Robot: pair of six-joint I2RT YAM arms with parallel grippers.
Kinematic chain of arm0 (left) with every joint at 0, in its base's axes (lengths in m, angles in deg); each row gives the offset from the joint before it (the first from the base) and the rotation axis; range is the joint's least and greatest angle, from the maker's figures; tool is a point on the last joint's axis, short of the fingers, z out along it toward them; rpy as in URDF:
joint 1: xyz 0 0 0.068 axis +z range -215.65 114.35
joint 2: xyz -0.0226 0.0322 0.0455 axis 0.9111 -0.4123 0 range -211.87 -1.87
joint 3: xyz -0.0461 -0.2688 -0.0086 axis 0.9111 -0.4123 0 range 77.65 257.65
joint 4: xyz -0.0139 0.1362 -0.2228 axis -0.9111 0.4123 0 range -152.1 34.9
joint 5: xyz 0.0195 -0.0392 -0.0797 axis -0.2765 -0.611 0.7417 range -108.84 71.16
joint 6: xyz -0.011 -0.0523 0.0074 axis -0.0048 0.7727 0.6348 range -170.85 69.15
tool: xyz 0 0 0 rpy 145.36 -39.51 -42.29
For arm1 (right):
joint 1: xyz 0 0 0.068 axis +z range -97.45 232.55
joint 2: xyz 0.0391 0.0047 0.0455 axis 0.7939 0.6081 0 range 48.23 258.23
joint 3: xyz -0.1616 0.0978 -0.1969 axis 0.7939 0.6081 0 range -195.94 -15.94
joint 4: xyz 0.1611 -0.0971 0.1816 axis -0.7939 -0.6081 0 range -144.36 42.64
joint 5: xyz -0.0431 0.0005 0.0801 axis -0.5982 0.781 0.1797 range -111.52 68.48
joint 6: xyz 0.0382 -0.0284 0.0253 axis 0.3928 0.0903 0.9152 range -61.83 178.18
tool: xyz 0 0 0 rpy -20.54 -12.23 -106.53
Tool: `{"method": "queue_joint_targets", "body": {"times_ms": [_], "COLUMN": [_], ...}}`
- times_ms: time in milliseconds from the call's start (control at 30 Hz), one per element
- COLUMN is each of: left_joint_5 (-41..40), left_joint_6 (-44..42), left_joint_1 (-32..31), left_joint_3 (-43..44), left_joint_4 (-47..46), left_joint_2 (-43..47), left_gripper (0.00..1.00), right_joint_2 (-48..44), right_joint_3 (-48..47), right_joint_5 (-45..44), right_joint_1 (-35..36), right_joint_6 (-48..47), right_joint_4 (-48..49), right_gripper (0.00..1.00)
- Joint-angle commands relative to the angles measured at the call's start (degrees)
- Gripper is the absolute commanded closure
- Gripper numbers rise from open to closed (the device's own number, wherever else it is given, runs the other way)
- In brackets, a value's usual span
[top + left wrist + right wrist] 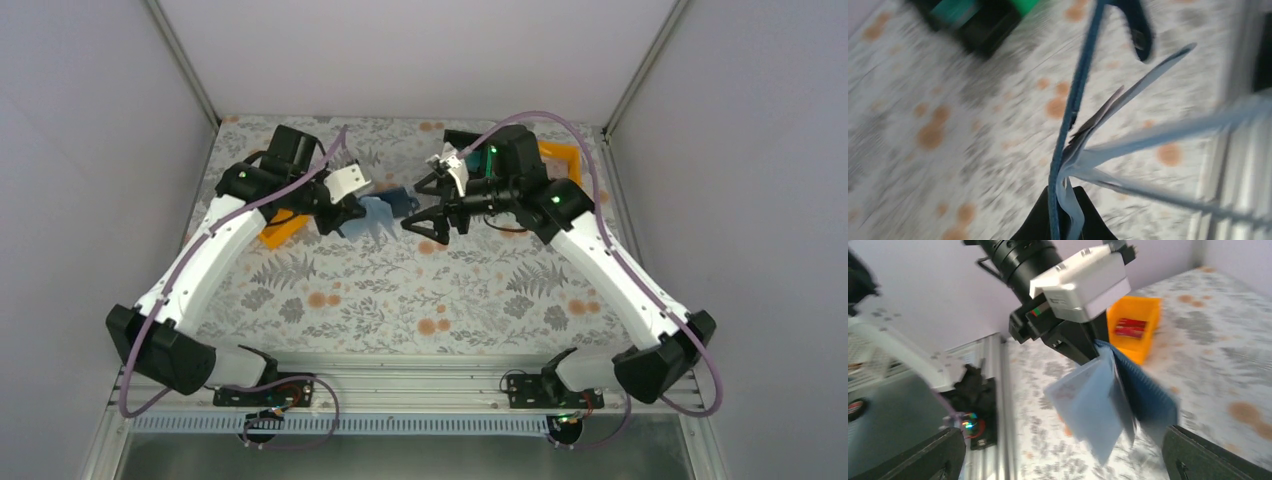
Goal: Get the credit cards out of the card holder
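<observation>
While the left gripper clamps one edge of the small navy-blue folding card holder aloft, the right gripper gapes beside it — floppy, light; pinch stiff, slick cards by exposed edges.

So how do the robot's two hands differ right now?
The left hand is shut on the wallet, which hangs open in the air; the right hand is wide open, gripping nothing. The left hand points rightward, the right hand leftward at the wallet. Both are raised above the table, facing each other.
</observation>
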Motion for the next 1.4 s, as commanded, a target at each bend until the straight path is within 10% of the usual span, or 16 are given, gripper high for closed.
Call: {"method": "queue_joint_targets", "body": {"times_ms": [0, 367, 1000, 1233, 1367], "left_joint_5": [-32.68, -20.29, 1.02, 6.72, 7.10], "left_joint_6": [9.21, 10.45, 5.13, 1.41, 1.53], "left_joint_1": [-0.63, -1.14, -1.11, -1.18, -1.14], "left_joint_3": [1.58, 2.59, 4.08, 2.35, 2.48], "left_joint_4": [-4.66, -0.39, 3.91, 5.69, 5.56], "left_joint_2": [-3.88, -4.63, -3.19, -0.70, -0.89], "left_gripper": [0.98, 0.98, 0.98, 0.98, 0.98], "right_joint_2": [-3.20, -0.85, 6.55, 8.42, 11.05], "right_joint_3": [5.34, 11.88, 5.32, 0.87, 0.00], "right_joint_5": [-18.84, -12.92, -20.87, -9.17, 1.52], "right_joint_1": [-0.26, 0.32, -0.21, -2.09, -2.04], "right_joint_6": [9.09, 16.40, 0.83, -4.01, -4.01], "right_joint_4": [7.27, 22.62, 14.68, 6.61, 2.50], "right_gripper": [0.01, 0.01, 0.01, 0.02, 0.21]}}
